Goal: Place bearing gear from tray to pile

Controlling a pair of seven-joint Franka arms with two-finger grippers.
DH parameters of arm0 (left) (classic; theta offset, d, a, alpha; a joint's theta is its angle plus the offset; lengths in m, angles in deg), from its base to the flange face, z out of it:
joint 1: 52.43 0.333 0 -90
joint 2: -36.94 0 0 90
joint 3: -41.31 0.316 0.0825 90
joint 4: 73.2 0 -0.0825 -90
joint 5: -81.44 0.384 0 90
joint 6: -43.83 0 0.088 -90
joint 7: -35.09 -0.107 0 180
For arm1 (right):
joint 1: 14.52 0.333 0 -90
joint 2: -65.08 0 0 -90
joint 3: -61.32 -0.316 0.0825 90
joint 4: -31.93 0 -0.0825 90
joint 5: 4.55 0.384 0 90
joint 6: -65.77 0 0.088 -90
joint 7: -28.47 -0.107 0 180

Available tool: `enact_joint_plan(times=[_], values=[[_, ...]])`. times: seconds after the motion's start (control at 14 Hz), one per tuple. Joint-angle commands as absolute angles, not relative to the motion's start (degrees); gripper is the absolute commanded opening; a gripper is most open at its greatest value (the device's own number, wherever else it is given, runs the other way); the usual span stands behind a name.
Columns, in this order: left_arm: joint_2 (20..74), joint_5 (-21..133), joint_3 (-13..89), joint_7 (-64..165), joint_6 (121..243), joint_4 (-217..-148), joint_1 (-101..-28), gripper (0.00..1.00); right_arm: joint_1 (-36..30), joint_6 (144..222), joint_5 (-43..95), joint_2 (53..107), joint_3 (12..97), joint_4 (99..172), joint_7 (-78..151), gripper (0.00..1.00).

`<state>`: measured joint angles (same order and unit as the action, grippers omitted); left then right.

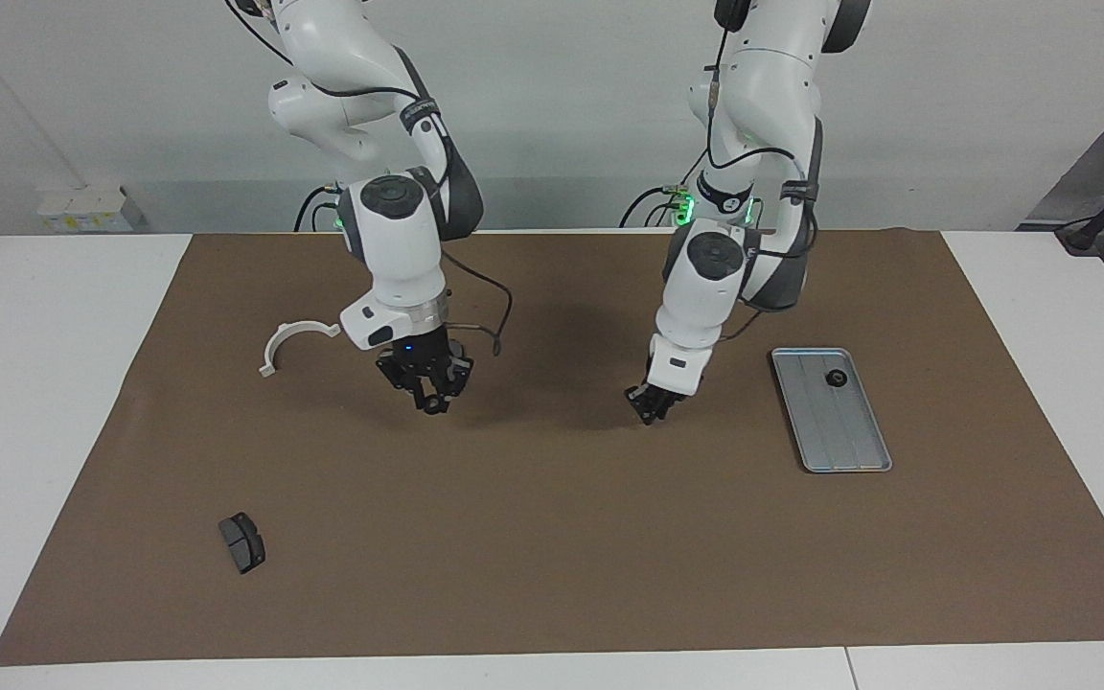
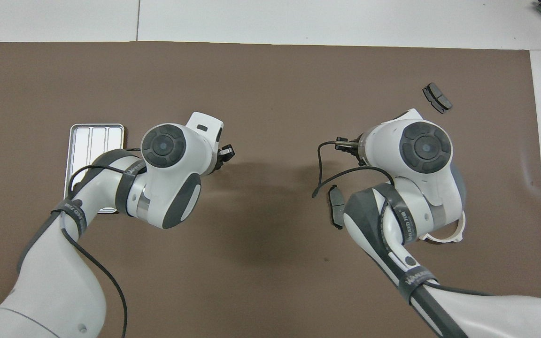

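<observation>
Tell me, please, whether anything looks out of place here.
Perhaps: a small black round part sits on the ridged silver metal tray, while the shut left gripper hangs over brown mat, apart from it. The right gripper hangs near the white plastic half-ring bracket.

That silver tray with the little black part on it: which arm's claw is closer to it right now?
The left. The left gripper hangs over bare mat beside the tray; the right gripper is over the mat near the white bracket.

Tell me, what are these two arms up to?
The job is moving a bearing gear from the metal tray to a pile of parts. One dark bearing gear sits on the tray. The left pincer, shut, hangs over bare mat; the right pincer hangs near the white bracket.
</observation>
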<state>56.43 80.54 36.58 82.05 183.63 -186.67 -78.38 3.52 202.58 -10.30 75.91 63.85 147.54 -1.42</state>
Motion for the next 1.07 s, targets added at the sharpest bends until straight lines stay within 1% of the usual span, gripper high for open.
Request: enact_joint_plan(times=[0.0, 0.07, 0.14, 0.21, 0.29, 0.43, 0.5, 0.64, 0.72, 0.79, 0.86, 0.93, 1.0], values=[[52.94, 81.18, 37.53, 82.99, 187.70, -194.03, -83.08, 0.10, -2.55, 203.93, -10.79, 73.35, 62.91, 152.15, 7.52, 0.00], [52.59, 81.18, 37.62, 83.34, 187.62, -194.40, -84.06, 0.16, -4.83, 204.37, -10.79, 73.09, 62.82, 153.12, 11.38, 0.00], [52.58, 81.18, 37.53, 83.78, 187.53, -194.22, -84.41, 0.36, -6.77, 204.90, -10.70, 73.00, 62.90, 153.74, 15.86, 0.00], [52.76, 81.18, 37.53, 83.70, 187.53, -193.61, -84.33, 0.69, -8.79, 205.08, -10.61, 73.08, 62.91, 153.92, 19.12, 0.00], [52.93, 81.18, 37.62, 83.61, 187.27, -192.82, -84.16, 0.85, -10.72, 205.25, -10.70, 73.52, 62.82, 154.18, 21.42, 0.00], [53.46, 81.18, 37.71, 83.52, 184.74, -189.32, -82.84, 0.93, -14.42, 207.35, -10.44, 74.75, 62.82, 154.18, 25.90, 0.00], [53.29, 81.18, 37.79, 83.26, 182.46, -187.30, -81.27, 0.93, -15.83, 208.58, -10.17, 75.62, 62.82, 154.18, 27.66, 0.00], [52.50, 81.35, 37.71, 81.69, 175.35, -182.82, -75.13, 0.89, -17.86, 210.69, -10.00, 77.38, 62.82, 154.18, 29.61, 0.00], [51.54, 81.35, 37.71, 78.46, 172.01, -181.67, -72.49, 0.84, -18.47, 211.66, -10.00, 78.09, 62.82, 154.18, 29.79, 0.00], [50.57, 81.27, 37.71, 73.90, 169.54, -181.57, -69.77, 0.81, -18.83, 212.11, -10.00, 78.61, 62.82, 154.18, 29.88, 0.00], [49.95, 81.26, 37.71, 70.46, 168.47, -181.65, -67.13, 0.80, -18.83, 212.11, -10.00, 78.71, 62.82, 154.18, 29.88, 0.02], [49.86, 81.26, 37.71, 67.82, 167.94, -181.83, -64.58, 0.80, -18.83, 212.02, -9.91, 78.79, 62.82, 154.18, 29.70, 0.17], [49.60, 81.26, 37.79, 64.92, 167.76, -182.27, -62.81, 0.80, -18.83, 211.67, -10.00, 78.80, 62.82, 154.18, 29.61, 0.47]])
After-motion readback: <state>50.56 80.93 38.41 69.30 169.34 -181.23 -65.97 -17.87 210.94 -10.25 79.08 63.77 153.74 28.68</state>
